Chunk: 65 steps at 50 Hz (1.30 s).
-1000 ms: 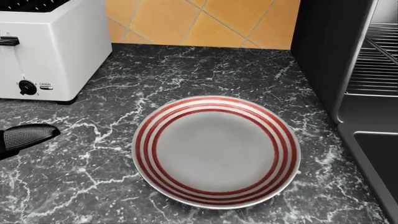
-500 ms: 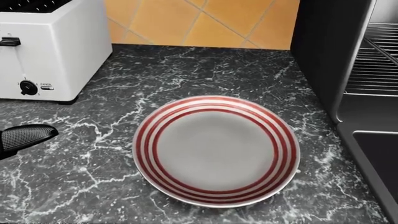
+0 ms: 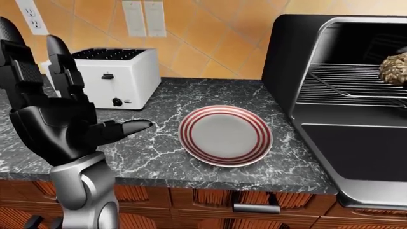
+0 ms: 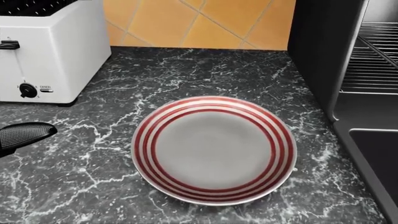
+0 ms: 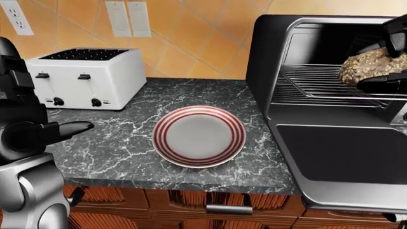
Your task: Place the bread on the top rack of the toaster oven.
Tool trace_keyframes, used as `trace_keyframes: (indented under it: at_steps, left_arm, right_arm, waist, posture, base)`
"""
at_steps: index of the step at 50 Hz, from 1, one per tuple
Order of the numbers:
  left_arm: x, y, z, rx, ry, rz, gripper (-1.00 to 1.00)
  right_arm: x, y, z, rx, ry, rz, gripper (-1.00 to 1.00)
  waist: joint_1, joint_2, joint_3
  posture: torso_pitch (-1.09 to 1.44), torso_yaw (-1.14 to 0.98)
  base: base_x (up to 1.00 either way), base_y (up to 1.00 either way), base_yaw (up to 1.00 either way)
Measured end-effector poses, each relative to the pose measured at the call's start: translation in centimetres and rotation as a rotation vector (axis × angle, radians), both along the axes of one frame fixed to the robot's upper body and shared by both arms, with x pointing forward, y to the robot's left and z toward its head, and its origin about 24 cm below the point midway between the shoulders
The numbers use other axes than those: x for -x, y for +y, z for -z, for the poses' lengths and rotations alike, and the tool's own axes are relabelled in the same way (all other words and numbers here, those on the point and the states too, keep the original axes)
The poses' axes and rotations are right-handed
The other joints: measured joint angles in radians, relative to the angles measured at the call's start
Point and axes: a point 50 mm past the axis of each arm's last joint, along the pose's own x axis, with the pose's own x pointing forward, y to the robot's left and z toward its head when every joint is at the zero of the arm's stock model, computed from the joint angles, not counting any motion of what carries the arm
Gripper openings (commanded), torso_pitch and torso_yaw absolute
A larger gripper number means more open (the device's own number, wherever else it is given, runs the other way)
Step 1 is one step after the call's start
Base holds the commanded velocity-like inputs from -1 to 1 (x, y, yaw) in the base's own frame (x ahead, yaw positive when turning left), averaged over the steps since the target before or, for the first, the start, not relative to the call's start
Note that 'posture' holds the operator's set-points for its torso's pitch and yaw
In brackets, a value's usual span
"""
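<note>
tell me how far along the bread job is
Done: the plate is bare and the toaster oven door hangs open. In hand: the right hand grips the bread over the top rack. Left: set it down, let go.

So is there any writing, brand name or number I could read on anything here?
"CANCEL", probably: tiny label above the small button beside the black dial on the white four-slot toaster, too small to be sure.
Marks around that dial: too small to read.
Nothing written shows on the red-ringed grey plate, the black toaster oven or the wall outlets.
</note>
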Motion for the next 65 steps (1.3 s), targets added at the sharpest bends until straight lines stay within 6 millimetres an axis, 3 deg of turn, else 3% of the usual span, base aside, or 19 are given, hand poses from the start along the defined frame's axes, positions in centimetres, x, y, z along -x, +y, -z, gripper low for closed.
trace_keyframes:
  at_steps: [28, 65]
  left_arm:
    - [0.0, -0.1, -0.2, -0.004, -0.007, 0.001, 1.00]
    - [-0.1, 0.0, -0.2, -0.008, -0.005, -0.002, 1.00]
  right_arm:
    - [-1.8, -1.8, 1.0, -0.015, 0.023, 0.046, -1.00]
    - [-5.5, -1.5, 1.9, -0.030, 0.062, 0.035, -1.00]
  waist:
    - [-0.001, 0.007, -0.002]
    - [0.001, 0.022, -0.002]
  posture:
    - [-0.33, 0.00]
    - [-0.33, 0.00]
  base:
    - [0.00, 0.00, 0.00]
    - [0.00, 0.00, 0.00]
